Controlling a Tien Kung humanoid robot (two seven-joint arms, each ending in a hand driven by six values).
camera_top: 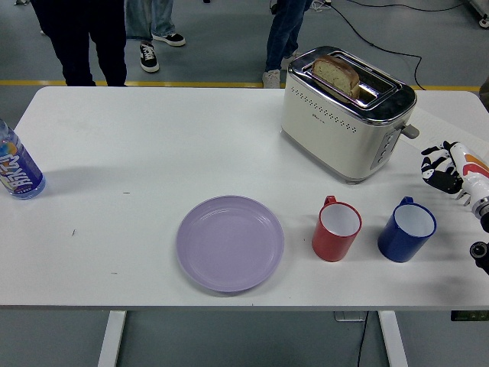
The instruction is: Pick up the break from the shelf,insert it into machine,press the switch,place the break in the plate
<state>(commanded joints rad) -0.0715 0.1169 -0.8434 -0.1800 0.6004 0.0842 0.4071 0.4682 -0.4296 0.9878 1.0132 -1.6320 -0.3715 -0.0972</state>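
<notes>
One slice of bread (336, 74) popped up in toaster (348, 113); right hand (441, 167) empty, fingers loosely curled; best pinched by top crust, lifted straight.

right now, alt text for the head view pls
A slice of bread sticks up from a cream toaster on a white table; the right robot hand hovers beside it, empty. Nearer sit a purple plate, red mug and blue mug.

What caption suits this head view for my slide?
Bread popped up in toaster; right hand beside it, purple plate empty.
</notes>
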